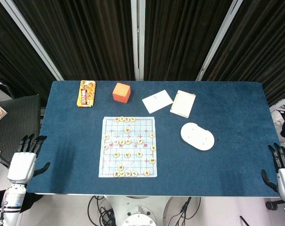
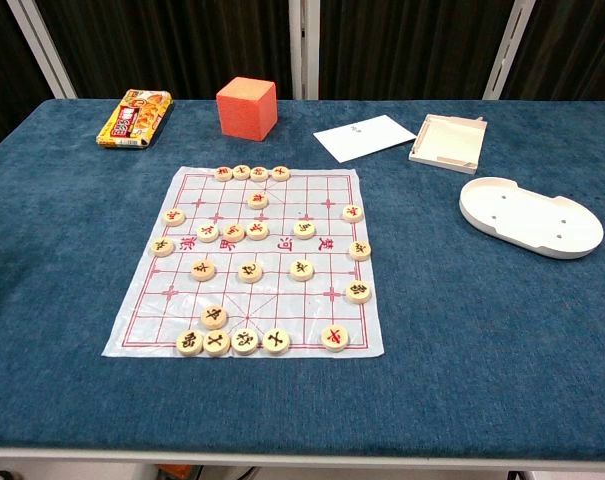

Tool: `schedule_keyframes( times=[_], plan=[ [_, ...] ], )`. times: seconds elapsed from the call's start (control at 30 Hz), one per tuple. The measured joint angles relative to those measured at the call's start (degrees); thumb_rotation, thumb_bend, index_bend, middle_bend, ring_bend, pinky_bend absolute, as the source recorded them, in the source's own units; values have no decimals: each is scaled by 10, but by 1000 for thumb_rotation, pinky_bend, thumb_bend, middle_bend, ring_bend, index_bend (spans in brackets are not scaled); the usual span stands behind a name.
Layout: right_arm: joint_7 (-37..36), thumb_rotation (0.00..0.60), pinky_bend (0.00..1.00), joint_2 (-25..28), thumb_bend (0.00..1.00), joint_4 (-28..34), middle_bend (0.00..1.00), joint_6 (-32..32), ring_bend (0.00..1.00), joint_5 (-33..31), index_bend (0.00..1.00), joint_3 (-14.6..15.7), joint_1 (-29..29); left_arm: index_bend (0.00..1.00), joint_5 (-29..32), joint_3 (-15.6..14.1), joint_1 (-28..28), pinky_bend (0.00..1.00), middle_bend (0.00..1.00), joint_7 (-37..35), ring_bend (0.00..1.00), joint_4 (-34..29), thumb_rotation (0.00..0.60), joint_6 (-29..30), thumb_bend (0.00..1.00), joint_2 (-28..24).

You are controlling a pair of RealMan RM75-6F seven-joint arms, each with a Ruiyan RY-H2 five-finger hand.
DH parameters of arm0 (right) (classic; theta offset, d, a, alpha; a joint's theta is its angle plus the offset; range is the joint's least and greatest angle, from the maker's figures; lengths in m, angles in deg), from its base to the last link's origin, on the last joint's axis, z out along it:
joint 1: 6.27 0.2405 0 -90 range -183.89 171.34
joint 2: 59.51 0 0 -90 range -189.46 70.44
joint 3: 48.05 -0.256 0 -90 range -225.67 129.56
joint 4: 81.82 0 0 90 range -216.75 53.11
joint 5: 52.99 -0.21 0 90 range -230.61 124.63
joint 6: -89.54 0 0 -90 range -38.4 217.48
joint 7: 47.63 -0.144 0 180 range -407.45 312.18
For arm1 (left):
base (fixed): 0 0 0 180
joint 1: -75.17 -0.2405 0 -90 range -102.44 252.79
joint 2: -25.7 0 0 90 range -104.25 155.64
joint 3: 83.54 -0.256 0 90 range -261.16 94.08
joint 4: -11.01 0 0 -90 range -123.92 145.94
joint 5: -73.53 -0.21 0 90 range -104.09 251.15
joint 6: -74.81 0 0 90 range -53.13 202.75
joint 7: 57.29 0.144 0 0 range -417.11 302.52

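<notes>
Both hands, left (image 1: 23, 160) and right (image 1: 284, 169), hang open and empty off the table edges; nothing's started, so you'd reach inward for the board (image 1: 128, 147) first.

- Board sheet (image 2: 247, 262): red Chinese characters printed across its middle band, too small to read with certainty
- Round pieces (image 2: 249, 271): one red or black character each, not legible
- Snack packet (image 2: 134, 118): printing blurred, unreadable
</notes>
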Motion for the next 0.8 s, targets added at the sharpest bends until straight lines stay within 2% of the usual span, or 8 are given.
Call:
schedule_keyframes(
  times=[0.23, 0.43, 0.63, 0.8],
  plan=[
    [-1, 600, 0, 2, 327, 3, 0, 2, 0, 4, 0, -1, 2, 108, -10, -2, 3, 51, 108, 3, 0, -5, 600, 3, 188, 2],
    [-3, 600, 0, 5, 327, 3, 0, 3, 0, -1, 0, -4, 0, 132, -33, 0, 27, 76, 108, -6, 0, -8, 600, -13, 188, 0],
    [-8, 600, 0, 7, 327, -2, 0, 1, 0, -12, 0, -8, -2, 184, -41, 10, 80, 73, 108, -2, 0, -15, 600, -80, 188, 9],
    [-18, 600, 0, 6, 327, -11, 0, -8, 0, -21, 0, -10, -3, 229, -44, 22, 148, 73, 111, -10, 0, -7, 600, -156, 191, 51]
  ],
)
